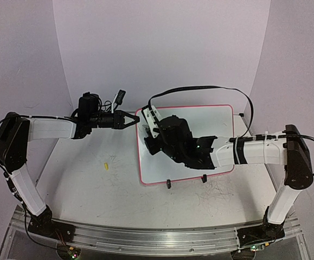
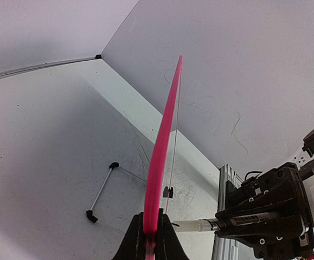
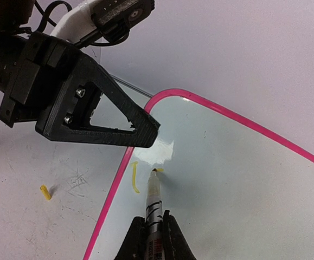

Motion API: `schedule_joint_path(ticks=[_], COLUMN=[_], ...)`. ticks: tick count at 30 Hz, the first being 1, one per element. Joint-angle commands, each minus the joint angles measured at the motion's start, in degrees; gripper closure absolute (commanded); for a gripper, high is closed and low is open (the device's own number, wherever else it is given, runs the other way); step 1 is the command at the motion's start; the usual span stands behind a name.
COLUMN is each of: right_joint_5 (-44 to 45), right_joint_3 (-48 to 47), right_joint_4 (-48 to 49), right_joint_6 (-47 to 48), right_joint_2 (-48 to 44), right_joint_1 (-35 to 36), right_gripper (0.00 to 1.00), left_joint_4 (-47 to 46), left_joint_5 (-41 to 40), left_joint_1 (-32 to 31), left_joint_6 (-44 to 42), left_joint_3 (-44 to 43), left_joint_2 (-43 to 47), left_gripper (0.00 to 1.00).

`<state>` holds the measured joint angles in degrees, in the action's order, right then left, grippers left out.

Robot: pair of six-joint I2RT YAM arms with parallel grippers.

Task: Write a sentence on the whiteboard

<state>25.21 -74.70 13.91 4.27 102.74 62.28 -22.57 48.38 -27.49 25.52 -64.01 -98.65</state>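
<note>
The whiteboard (image 1: 216, 122) stands at a slant on the table with a pink border. My left gripper (image 1: 136, 118) is shut on its left edge; the left wrist view shows the fingers (image 2: 143, 233) clamped on the pink rim (image 2: 165, 130). My right gripper (image 1: 152, 130) is shut on a marker (image 3: 153, 197) whose tip touches the board (image 3: 243, 179) near its far left corner, close to the left gripper's fingers (image 3: 140, 127). Of the sentence, only one curved yellow stroke (image 3: 135, 177) and a short yellow mark at the tip show. The marker also shows in the left wrist view (image 2: 200, 225).
A small yellow marker cap (image 1: 106, 164) lies on the table left of the board. Two black clip feet (image 1: 168, 184) sit on the board's near edge. A black cable (image 1: 200, 88) arcs above the board. A thin metal rod with black ends (image 2: 101, 192) lies beyond the board.
</note>
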Motion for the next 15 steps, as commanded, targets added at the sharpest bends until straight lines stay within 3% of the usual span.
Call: schedule_joint_path(ticks=[1, 15], right_joint_5=[0.4, -1.1], right_joint_3=[-1.4, 0.3], right_joint_4=[0.6, -1.5], right_joint_6=[-1.1, -3.7], right_joint_2=[0.5, -0.4], right_joint_1=[-0.3, 0.8], right_gripper=[1.0, 1.0], left_joint_4=[-0.6, -0.5], left_joint_5=[0.8, 0.8], left_joint_1=[-1.1, -1.1], left_joint_6=[0.1, 0.2], left_joint_3=[-0.1, -0.1], left_joint_2=[0.5, 0.2], left_gripper=[0.97, 0.97])
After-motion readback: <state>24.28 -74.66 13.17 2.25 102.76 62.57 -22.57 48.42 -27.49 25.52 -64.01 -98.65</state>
